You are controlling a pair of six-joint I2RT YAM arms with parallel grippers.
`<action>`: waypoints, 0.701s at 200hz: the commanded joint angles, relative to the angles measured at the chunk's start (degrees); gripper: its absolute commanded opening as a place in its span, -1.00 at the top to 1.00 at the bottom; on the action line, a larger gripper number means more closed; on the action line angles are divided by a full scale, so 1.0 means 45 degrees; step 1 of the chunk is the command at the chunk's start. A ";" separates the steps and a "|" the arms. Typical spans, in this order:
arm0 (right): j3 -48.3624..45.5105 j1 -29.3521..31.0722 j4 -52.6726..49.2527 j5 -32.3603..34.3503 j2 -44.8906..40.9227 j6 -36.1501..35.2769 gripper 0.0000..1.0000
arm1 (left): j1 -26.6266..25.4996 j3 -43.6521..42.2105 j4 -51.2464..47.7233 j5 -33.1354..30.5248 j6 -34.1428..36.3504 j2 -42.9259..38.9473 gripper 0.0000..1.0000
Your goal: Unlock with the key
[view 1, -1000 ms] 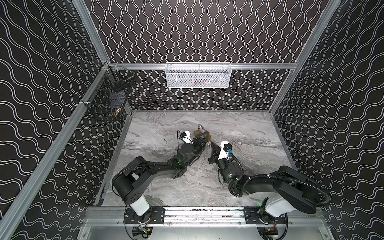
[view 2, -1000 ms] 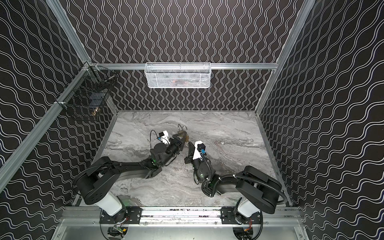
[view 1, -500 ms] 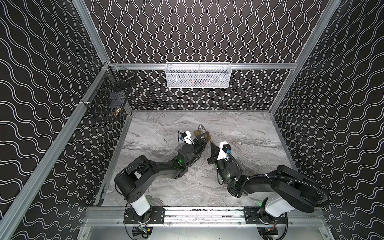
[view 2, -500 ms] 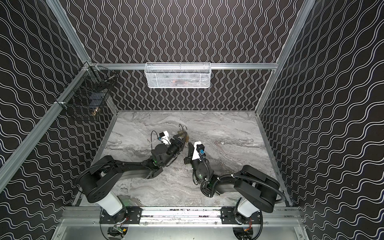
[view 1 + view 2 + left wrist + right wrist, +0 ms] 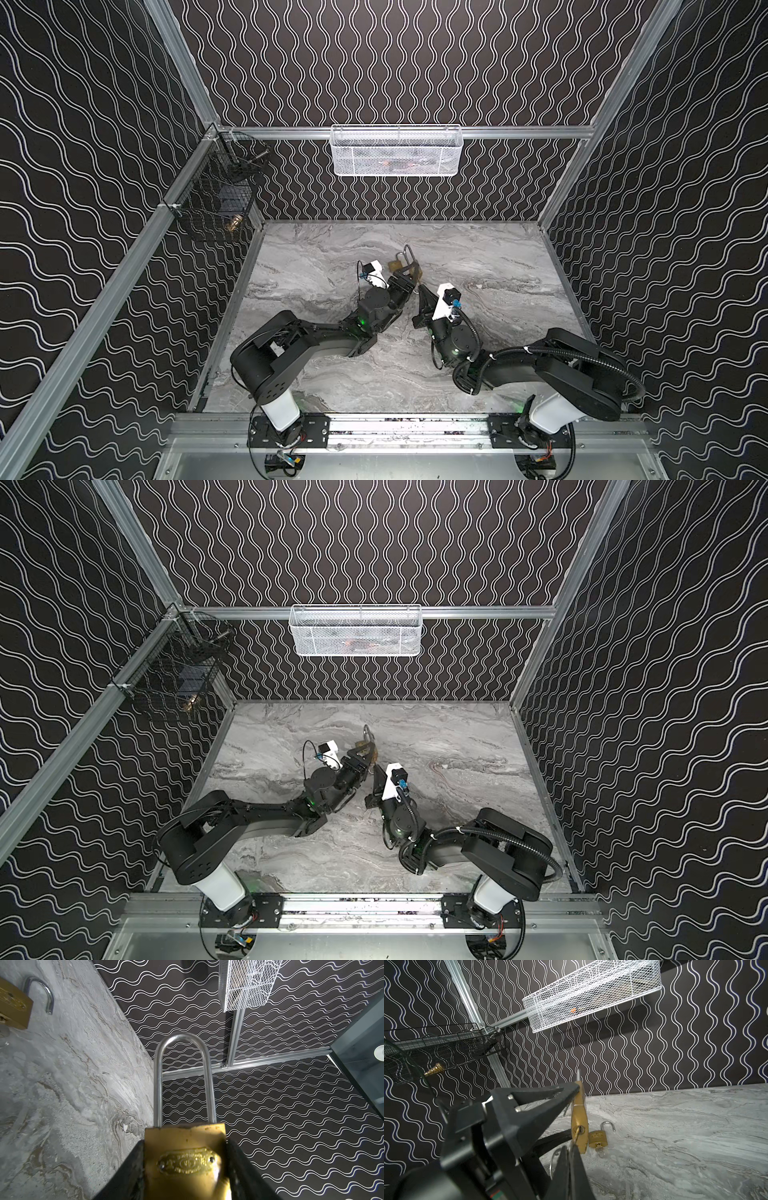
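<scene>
My left gripper (image 5: 185, 1147) is shut on the body of a brass padlock (image 5: 185, 1159), a black finger on each side. Its long steel shackle (image 5: 182, 1043) is closed and sticks out past the fingertips. In the right wrist view the padlock (image 5: 579, 1115) stands on edge above the table, and the key (image 5: 576, 1133) sits in its keyhole. My right gripper (image 5: 572, 1146) is shut on the key's head, with the key ring (image 5: 552, 1159) hanging beside the fingers. In both top views the left gripper (image 5: 405, 276) and the right gripper (image 5: 422, 289) meet at the padlock (image 5: 372, 752) mid-table.
A second, smaller brass padlock (image 5: 598, 1137) lies on the marble table (image 5: 478, 257) just beyond, with its shackle open and a key in it. A white mesh basket (image 5: 395, 151) hangs on the back wall. A black wire basket (image 5: 220, 203) hangs on the left wall.
The left arm has crept slightly to the right. Both grips and the padlock stay as they were.
</scene>
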 commanded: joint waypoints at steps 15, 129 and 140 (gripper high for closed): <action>0.0025 -0.0270 0.0089 -0.0343 -0.0463 0.0112 1.00 | -0.0190 -0.0144 0.1003 0.1199 0.0203 0.0076 0.72; -0.0334 -0.0680 0.0361 -0.2048 -0.0176 0.0905 1.00 | -0.0495 -0.0735 0.0469 0.1942 0.0278 0.0048 0.74; -0.0518 -0.0944 0.0318 -0.2105 -0.0432 0.1008 1.00 | -0.0493 -0.0660 0.0125 0.2056 0.0354 -0.0033 0.74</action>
